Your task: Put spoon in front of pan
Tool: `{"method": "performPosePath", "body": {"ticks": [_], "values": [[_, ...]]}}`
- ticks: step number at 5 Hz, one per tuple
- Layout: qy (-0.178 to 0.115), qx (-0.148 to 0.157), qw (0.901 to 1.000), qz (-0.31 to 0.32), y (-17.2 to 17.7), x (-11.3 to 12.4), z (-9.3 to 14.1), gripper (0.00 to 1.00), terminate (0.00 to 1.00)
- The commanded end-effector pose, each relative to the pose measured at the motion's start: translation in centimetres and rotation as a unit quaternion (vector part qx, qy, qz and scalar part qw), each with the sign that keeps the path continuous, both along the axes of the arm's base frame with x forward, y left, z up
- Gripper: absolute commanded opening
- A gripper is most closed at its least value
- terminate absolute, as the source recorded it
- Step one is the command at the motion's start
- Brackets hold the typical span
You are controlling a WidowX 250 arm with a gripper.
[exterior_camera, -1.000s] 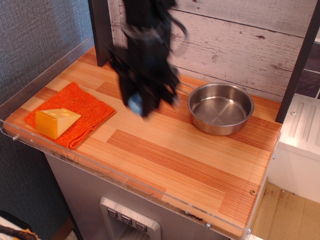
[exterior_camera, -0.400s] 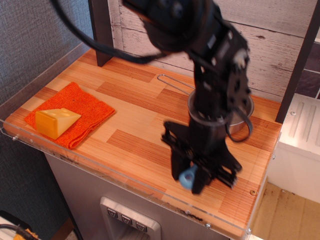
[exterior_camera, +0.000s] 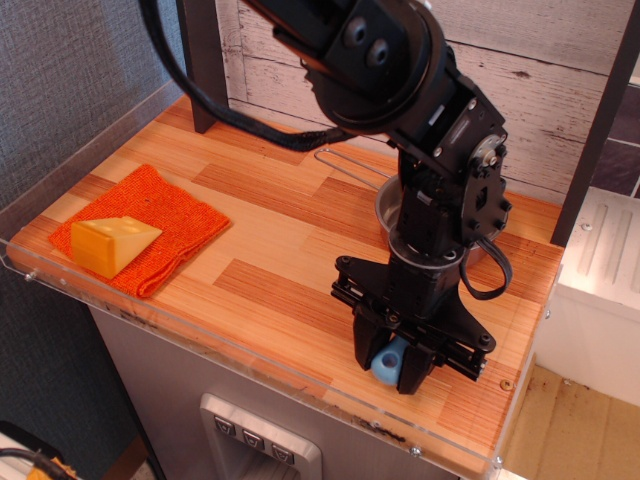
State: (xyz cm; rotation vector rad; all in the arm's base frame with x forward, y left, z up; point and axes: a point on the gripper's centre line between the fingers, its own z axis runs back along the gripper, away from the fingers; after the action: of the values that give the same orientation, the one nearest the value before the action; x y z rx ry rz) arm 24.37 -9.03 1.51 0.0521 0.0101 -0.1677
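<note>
With end effector (exterior_camera: 395, 368) clamped on spoon (exterior_camera: 388, 362) near worktop (exterior_camera: 290, 290) front edge, lower gently before releasing, clear of pan (exterior_camera: 385, 205).

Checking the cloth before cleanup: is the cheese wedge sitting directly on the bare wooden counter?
No, the cheese wedge rests on the orange cloth, which lies between it and the wooden counter.

Black jointed arm (exterior_camera: 400, 90), round silver screws, looping black cables (exterior_camera: 170, 70).
</note>
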Motion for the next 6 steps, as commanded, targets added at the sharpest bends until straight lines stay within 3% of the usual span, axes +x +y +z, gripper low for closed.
{"method": "performPosePath", "body": {"ticks": [1,2,4,5,6], "values": [[-0.029,0.007,0.9994,0.018,1.1,-0.3,1.8,1.00,0.00],[-0.051,0.007,0.9987,0.005,1.5,-0.4,3.8,1.00,0.00],[-0.095,0.026,0.9948,-0.025,8.9,-2.4,11.7,1.00,0.00],[-0.080,0.031,0.9963,-0.008,12.6,-3.1,12.7,1.00,0.00],[-0.055,-0.003,0.9985,0.009,14.5,-3.4,11.8,1.00,0.00]]}}
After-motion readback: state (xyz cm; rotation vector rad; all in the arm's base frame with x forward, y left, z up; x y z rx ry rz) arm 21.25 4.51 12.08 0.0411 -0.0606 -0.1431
